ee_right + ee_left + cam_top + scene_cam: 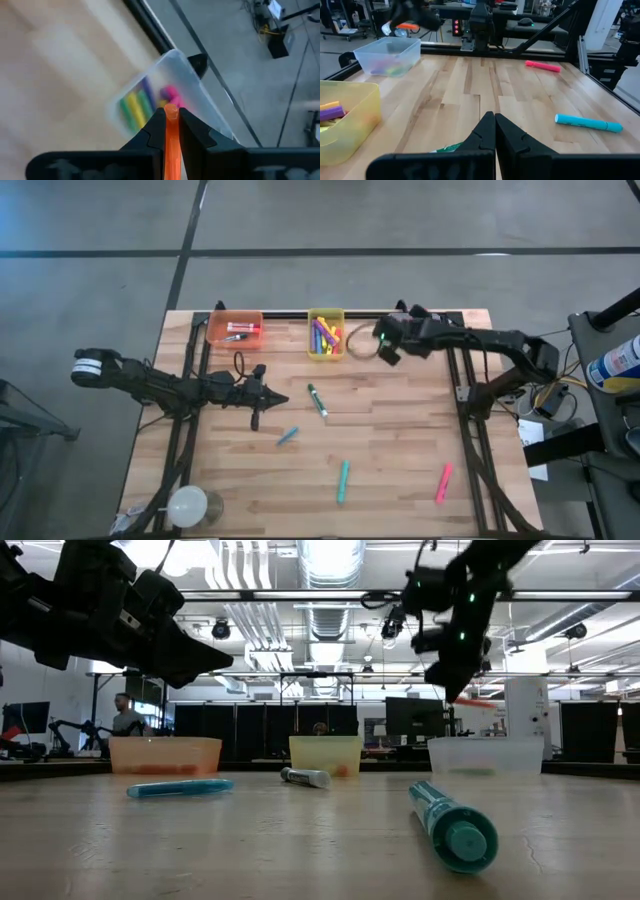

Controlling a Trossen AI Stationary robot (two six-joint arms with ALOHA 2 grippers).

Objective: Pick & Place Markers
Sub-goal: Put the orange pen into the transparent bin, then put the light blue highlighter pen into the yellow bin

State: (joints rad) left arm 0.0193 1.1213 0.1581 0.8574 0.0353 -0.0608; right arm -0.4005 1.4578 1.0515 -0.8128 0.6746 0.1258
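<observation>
**Right fingers clamp an orange marker above the clear bin**

Fingers of the right gripper (pixel 171 131) are clamped on an orange marker (pixel 171 145), whose tip sticks out between them. That gripper hangs above the clear bin (pixel 187 87) at the counter's far edge, toward the far right corner; yellow, green, purple and pink markers already lie inside this bin. In the low view the right gripper (pixel 448 680) is well above the counter (pixel 300 840), with the orange marker (pixel 476 701) showing at its lower end over the clear bin (pixel 483 755).

Fingers of the left gripper (pixel 270 398) are pressed together and hold nothing. It hovers over the left half of the counter (pixel 400 450), near the middle.

An orange bin (pixel 234 328) sits at the far edge toward the far left corner with red markers in it. A yellow bin (pixel 326 333) stands at the middle of the far edge, holding several coloured markers.

Loose on the counter lie four markers: a green marker (pixel 317 399) near the centre, just beside the left gripper's tips; a small blue marker (pixel 288 435) closer to the near edge; a teal marker (pixel 343 480) near the middle of the near edge; and a pink marker (pixel 443 482) toward the near right corner.
</observation>
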